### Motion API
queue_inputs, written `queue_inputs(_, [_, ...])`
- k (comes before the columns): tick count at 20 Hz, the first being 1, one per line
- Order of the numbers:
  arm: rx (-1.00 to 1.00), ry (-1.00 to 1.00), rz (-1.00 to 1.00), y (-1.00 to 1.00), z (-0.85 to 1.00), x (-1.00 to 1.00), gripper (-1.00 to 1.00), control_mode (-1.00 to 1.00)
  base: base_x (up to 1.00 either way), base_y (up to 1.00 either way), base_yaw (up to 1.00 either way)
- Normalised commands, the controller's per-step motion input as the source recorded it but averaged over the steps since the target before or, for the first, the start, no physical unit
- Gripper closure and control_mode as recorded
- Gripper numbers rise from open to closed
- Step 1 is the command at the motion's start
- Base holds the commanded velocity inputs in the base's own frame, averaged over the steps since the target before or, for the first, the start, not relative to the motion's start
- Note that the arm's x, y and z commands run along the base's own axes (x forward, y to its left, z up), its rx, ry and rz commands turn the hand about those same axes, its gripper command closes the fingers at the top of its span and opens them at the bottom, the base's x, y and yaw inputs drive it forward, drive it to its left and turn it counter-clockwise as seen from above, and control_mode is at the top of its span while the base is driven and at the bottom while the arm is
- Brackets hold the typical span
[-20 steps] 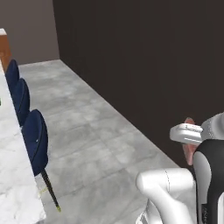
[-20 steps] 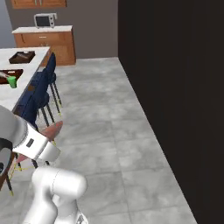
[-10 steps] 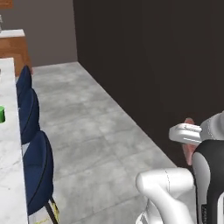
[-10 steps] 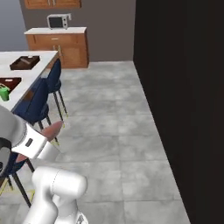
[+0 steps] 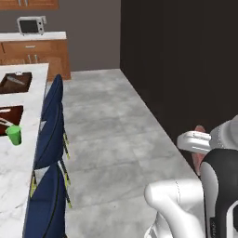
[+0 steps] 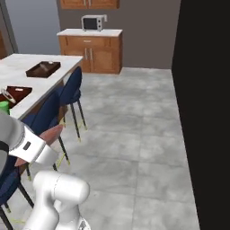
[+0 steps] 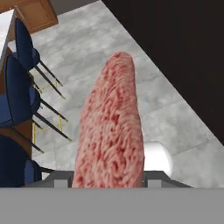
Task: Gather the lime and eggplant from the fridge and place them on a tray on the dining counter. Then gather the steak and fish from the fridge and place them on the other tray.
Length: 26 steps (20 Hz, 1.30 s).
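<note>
My gripper [image 7: 109,177] is shut on the steak [image 7: 111,127], a long pink-red marbled slab that stands up between the fingers over the grey floor. The steak [image 5: 199,155] pokes out beside the white hand, and its tip [image 6: 50,134] points toward the stools. The dining counter [image 5: 18,158] lies to the left and bears two red-brown trays: the far tray [image 5: 16,82] and the near tray [image 5: 10,113], which holds a pale elongated thing. Both trays [image 6: 43,68] [image 6: 16,93] are well away from the gripper. The lime, eggplant, fish and fridge are out of view.
A bright green cup [image 5: 14,135] stands on the marble by the near tray. Blue stools [image 5: 51,125] line the counter's side. A dark wall [image 5: 176,60] runs along the right. A wall counter with a microwave [image 6: 93,22] is at the back, with open grey floor [image 6: 130,130] between.
The base has driven and turned, so the whole scene shifted: the counter, trays and back cabinets have come further into view. The steak stays held in the gripper.
</note>
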Motion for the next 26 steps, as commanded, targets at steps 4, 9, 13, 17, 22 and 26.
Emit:
queue_inputs(4, [0.00, 0.00, 0.00, 0.00, 0.00, 0.00, 1.00, 1.00, 0.84, -0.56, 0.38])
queue_inputs(9, [0.00, 0.00, 0.00, 0.00, 0.00, 0.00, 1.00, 1.00, 0.90, -0.51, 0.38])
queue_inputs(13, [0.00, 0.00, 0.00, 0.00, 0.00, 0.00, 1.00, 1.00, 0.92, -0.51, 0.36])
queue_inputs(17, [0.00, 0.00, 0.00, 0.00, 0.00, 0.00, 1.00, 1.00, 0.91, -0.50, 0.36])
queue_inputs(22, [0.00, 0.00, 0.00, 0.00, 0.00, 0.00, 1.00, 1.00, 0.89, -0.52, 0.36])
queue_inputs(26, [0.00, 0.00, 0.00, 0.00, 0.00, 0.00, 1.00, 1.00, 0.87, -0.54, 0.35])
